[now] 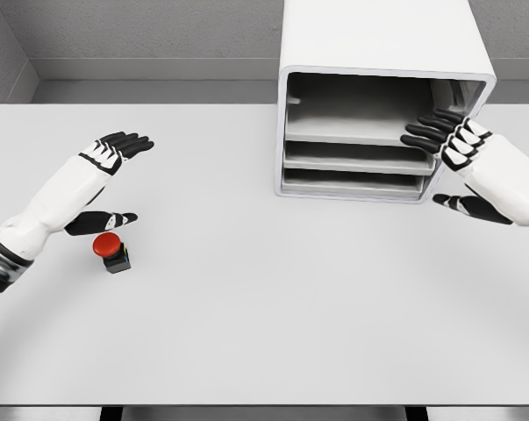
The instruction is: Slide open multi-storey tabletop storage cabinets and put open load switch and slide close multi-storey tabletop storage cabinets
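- My left hand [113, 167] hovers, fingers spread, holding nothing.
- Just beside its thumb I see the red-button load switch [112, 251] on the white table [246, 316].
- The cabinet [382, 53] stands at the back, near the grey wall [150, 31].
- My right hand [453, 158], fingers apart, is at the cabinet's right edge.

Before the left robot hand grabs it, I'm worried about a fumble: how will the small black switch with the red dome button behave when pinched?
The small black switch with the red dome button looks rigid and probably light. Its boxy base should sit flat and not roll, though the rounded cap may be slippery.
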{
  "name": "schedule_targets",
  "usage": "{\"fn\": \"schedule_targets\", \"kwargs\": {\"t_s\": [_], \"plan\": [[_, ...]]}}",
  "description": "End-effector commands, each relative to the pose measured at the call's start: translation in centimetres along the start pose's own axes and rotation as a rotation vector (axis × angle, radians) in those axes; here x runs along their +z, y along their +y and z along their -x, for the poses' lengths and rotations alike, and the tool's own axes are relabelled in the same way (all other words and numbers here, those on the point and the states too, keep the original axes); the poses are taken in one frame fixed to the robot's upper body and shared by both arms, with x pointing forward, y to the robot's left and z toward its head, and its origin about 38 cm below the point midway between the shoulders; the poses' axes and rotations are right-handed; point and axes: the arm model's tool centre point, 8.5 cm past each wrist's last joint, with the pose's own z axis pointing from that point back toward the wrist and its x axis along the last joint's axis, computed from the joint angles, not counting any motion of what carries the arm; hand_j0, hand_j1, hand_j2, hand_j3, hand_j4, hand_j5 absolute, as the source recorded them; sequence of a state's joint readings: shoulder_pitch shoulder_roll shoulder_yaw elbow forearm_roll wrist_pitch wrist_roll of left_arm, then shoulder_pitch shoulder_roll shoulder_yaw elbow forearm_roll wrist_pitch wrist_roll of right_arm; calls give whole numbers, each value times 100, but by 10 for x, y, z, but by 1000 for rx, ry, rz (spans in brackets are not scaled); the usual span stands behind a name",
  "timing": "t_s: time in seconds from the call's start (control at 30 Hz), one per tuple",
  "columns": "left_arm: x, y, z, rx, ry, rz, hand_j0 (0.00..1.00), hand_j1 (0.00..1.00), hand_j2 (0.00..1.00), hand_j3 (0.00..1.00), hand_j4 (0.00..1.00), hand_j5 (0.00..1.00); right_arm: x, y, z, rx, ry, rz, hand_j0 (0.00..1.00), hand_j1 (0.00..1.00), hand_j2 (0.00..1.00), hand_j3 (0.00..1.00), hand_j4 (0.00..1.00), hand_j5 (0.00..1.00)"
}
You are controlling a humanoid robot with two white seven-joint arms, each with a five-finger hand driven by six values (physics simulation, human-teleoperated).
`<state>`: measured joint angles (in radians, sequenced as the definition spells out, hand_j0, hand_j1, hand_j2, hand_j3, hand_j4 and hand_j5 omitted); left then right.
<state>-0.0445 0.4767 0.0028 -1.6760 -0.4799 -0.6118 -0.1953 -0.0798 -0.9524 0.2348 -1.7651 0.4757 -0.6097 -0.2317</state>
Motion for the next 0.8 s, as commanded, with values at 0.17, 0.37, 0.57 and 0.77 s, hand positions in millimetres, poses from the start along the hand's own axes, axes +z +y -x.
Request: {"fn": "schedule_targets", "kwargs": {"t_s": [0.17,0.37,0.57,0.77], "plan": [[17,26,12,54,38,-110,100,100,100,100,100,100,-4,-4,0,5,-8,9,100,100,100,100,100,100],[47,43,24,129,81,-177,100,100,100,100,100,100,-21,9,-4,-9,-26,-67,89,89,89,89,89,89],[68,47,37,221,93,-56,100,100,100,100,100,100,-45,36,-18,-84,-63,-112,83,83,83,83,83,83],[83,24,45,322,111,86,100,100,100,100,100,100,-55,40,-22,-111,-76,-83,81,81,81,81,81,81]]}}
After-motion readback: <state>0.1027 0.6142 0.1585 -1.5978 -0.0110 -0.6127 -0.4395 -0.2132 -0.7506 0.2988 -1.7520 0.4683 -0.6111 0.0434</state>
